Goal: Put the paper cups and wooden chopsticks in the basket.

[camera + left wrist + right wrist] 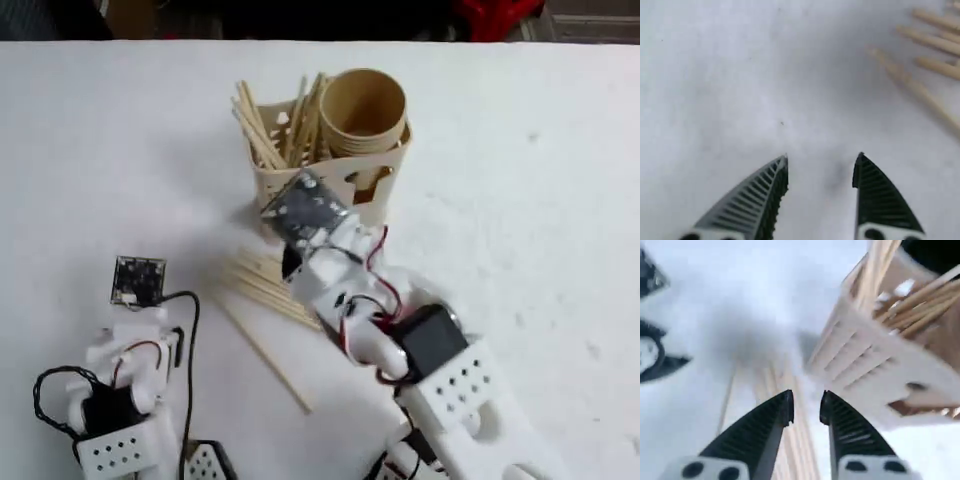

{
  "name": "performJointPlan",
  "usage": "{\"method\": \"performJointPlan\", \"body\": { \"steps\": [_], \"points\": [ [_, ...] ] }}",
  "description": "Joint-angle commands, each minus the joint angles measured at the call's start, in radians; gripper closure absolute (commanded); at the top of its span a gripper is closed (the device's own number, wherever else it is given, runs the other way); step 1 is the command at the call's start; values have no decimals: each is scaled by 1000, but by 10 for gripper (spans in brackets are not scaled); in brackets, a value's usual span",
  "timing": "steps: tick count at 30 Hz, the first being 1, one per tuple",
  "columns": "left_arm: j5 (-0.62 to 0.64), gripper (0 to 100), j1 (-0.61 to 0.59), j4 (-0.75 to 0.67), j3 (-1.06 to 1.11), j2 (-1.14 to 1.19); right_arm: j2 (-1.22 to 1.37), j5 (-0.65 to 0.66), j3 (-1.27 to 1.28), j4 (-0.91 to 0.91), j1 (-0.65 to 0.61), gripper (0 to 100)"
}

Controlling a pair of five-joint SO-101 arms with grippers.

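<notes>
The paper cups (362,110) and some chopsticks (262,125) already stand in the basket (378,185), just ahead of the right gripper (806,410). Its empty, slightly parted jaws hang over the loose chopsticks (262,292) left to collect. The left gripper (821,165) gapes empty, with those sticks off to one side.

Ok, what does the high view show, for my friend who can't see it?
A pale basket holding paper cups and wooden chopsticks stands on a white table. The right arm hangs in front of it, over loose chopsticks; the left arm sits off to the side.
</notes>
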Motion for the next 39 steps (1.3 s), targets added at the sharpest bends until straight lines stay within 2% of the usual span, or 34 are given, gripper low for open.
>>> {"method": "performJointPlan", "body": {
  "steps": [1, 8, 14, 23, 32, 39],
  "points": [
    [-3, 781, -5, 2, -3, -4, 127, 0, 18, 25, -53, 905],
    [-3, 781, -5, 2, -3, -4, 453, 61, 51, -76, -211, 904],
    [-3, 781, -5, 2, -3, -4, 598, 71, 51, -131, -305, 904],
    [-3, 781, -5, 2, -3, -4, 753, 28, 81, -259, -266, 903],
    [-3, 781, -5, 2, -3, -4, 768, 34, 80, -260, -262, 907],
    [-3, 781, -5, 2, -3, -4, 835, 43, 35, -265, -166, 907]
  ]
}}
